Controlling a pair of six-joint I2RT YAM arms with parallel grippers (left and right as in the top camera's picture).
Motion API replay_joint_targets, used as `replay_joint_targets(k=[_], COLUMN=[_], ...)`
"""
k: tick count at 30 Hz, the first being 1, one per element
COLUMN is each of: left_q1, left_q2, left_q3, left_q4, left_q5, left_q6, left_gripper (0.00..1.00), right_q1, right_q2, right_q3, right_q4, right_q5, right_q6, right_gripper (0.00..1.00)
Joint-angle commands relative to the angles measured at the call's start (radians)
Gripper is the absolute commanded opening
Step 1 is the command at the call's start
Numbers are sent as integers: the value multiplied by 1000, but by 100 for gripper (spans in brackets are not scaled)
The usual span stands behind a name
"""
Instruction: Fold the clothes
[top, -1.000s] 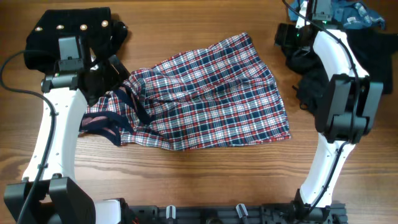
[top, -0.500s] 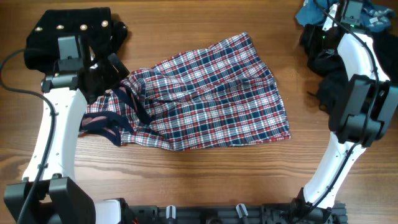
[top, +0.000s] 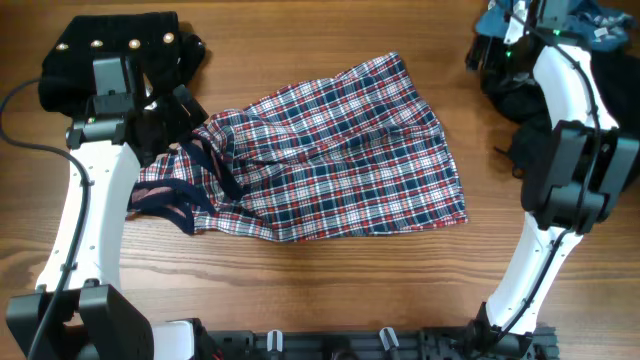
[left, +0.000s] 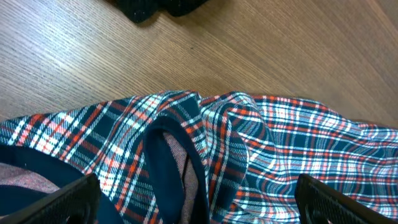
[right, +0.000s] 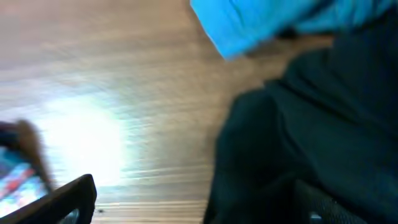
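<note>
The left gripper has its fingers spread wide, one tip in each lower corner of its wrist view, with nothing clamped. Directly under and between them lies the plaid garment, a thin woven cloth in a red, navy and white check, rumpled here into soft ridges. Just ahead of the finger gap a plain navy band loops over in a fold, showing a paler, pinkish inner face. Beyond the fingers the cloth ends on the bare wooden table, with its fine straight grain. Farther on is the fuzzy edge of the studded black garment, which bears a row of pale round studs.

From overhead, the plaid runs away from the left fingers toward the table's middle, lying flatter there with a straight hem.

The right gripper is seen blurred, its fingers also wide apart and empty. Ahead of them sits a matte black garment in smooth folds, with a bright blue garment past it. Both are well apart from the plaid.
</note>
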Motion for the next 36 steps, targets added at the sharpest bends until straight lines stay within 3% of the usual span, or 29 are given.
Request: replay_joint_targets(k=[1,10,22,28,32,36], left_q1=[-5,-5,-92,-172,-173,-174], left_q2=[5,5,18,25,25,27], left_q3=[5,5,5,5,3,-25], left_q4=[2,-55,-141,-282,-305,-194], left_q5=[-7,4,2,-196,-201,-88], left_q6=[9,20,149,146,58,51], left_gripper=[100,100,99,99,100,100], right_q1=[19,109,230,227,227,227], right_q2=[-56,-136,-136,-136,-136,-136], right_q3=[99,111,98,95,95,95], right_q4=[-36,-177,-167,-168,-166,-166], right_q5=[-124,-124,-109,-75,-75,-75], right_q6=[-7,-69,-85,-87,-97,-112], right_gripper=[100,100,100,100,100,100])
